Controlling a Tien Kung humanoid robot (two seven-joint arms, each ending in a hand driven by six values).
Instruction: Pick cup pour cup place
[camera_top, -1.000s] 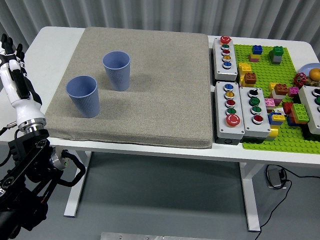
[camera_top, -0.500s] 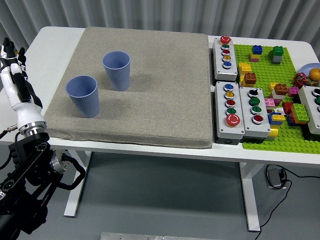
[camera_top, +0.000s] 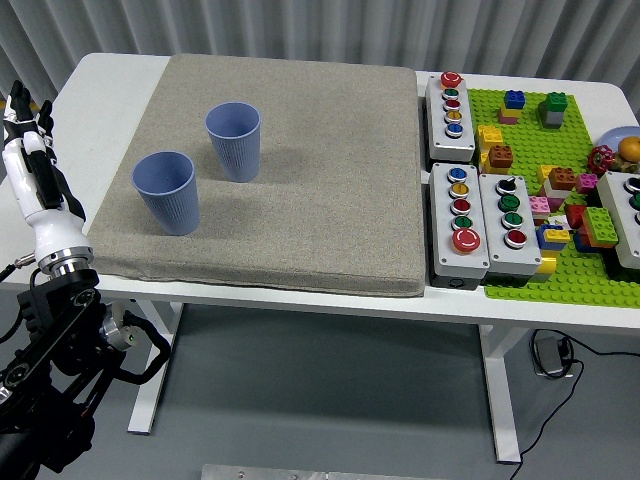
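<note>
Two blue ribbed cups upright on the mat (camera_top: 300, 190): near cup (camera_top: 167, 192) front-left, far cup (camera_top: 234, 141) just behind-right of it, apart. Look light and thin-walled, so likely crushable; grip mid-body, gently. Left hand (camera_top: 28, 150) off the mat's left edge, fingers extended, empty.

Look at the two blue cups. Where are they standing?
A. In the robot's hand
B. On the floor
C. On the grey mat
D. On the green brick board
C. Both blue cups, the near one and the far one, stand upright on the grey mat, while the left hand is off at the table's left edge, holding nothing.
</note>
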